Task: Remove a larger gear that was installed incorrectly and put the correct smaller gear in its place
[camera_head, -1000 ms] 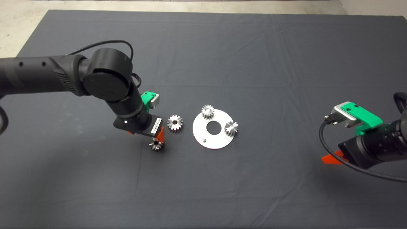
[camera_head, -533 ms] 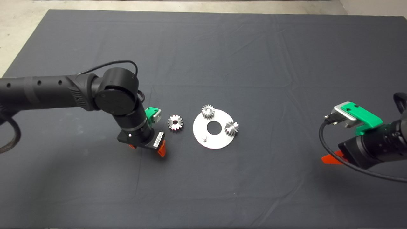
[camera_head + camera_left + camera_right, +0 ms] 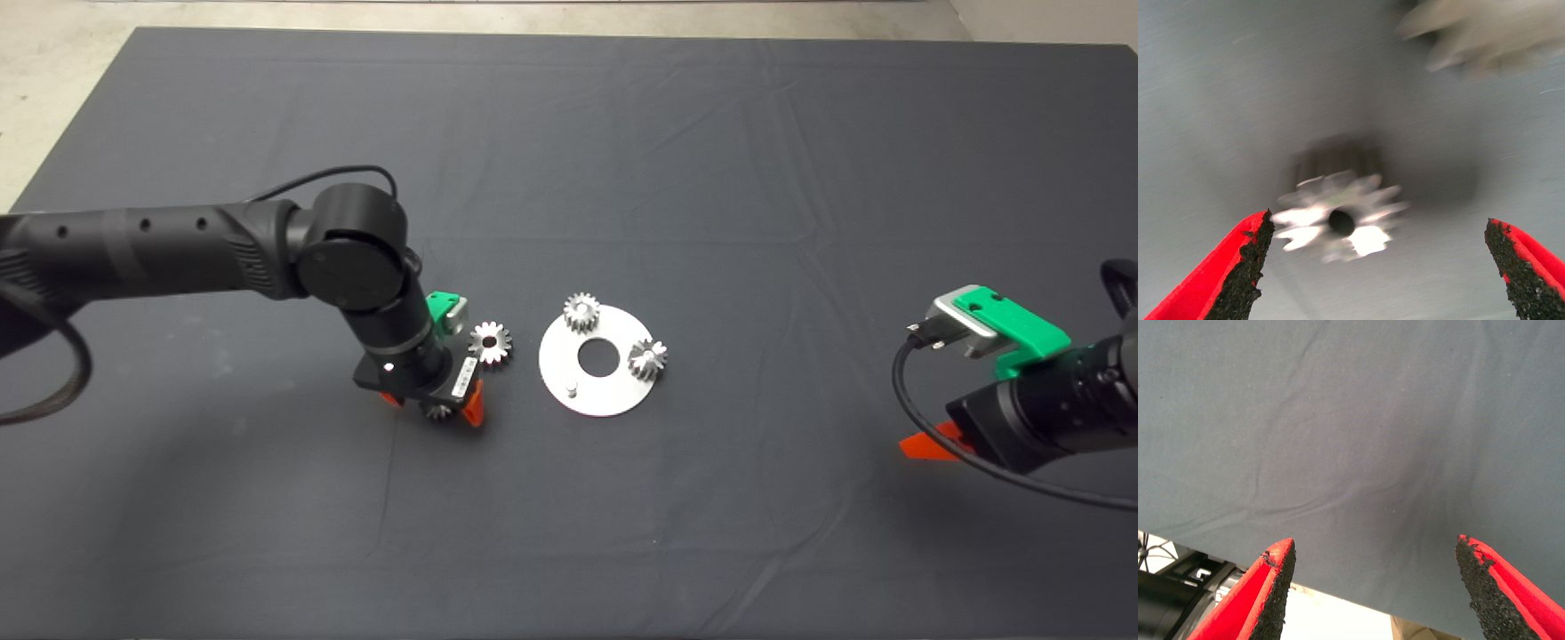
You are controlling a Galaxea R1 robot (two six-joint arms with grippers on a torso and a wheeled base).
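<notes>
The smaller gear lies flat on the mat, its centre hole facing up. My left gripper hangs over it, open, with one finger on each side and neither touching. The left wrist view shows this gear between the two red fingers, with a clear gap only on the right. The larger gear lies on the mat just behind, between the left wrist and the round silver plate; it shows as a blur in the wrist view. My right gripper waits at the right edge, open over bare mat.
On the plate stand two small gears, and one bare peg sticks up near its front left rim. A round hole sits in the plate's middle. The mat's far edge meets pale floor.
My left arm has swung right and towards the front, bringing the open fingers down around the smaller gear. The gears, the plate and the right arm stay put.
</notes>
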